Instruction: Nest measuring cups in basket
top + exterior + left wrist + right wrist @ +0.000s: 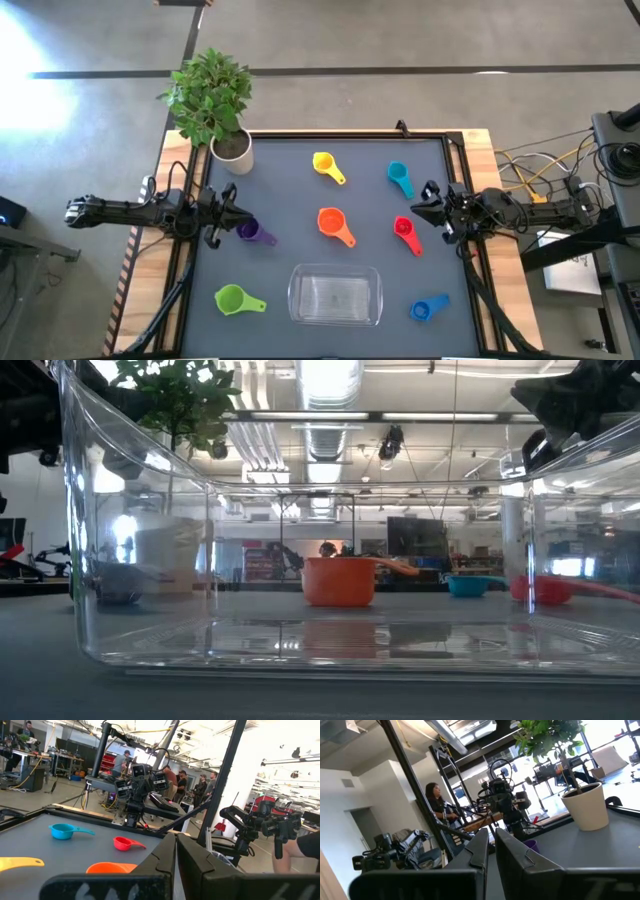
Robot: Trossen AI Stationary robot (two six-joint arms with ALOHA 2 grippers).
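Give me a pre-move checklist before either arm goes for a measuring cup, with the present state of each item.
1. Basket empty and ready to receive cups: ok, nothing lies in it.
2. All seven cups out on the mat: ok; yellow cup, teal cup, orange cup, red cup, purple cup, green cup, blue cup.
3. Left gripper free of load: ok, shut on nothing.
4. Right gripper free of load: ok, shut, holding nothing.
5. Fingers open for a grasp: not ok, both shut.
6. Plant pot clear of the cups: ok, at the mat's far left corner.
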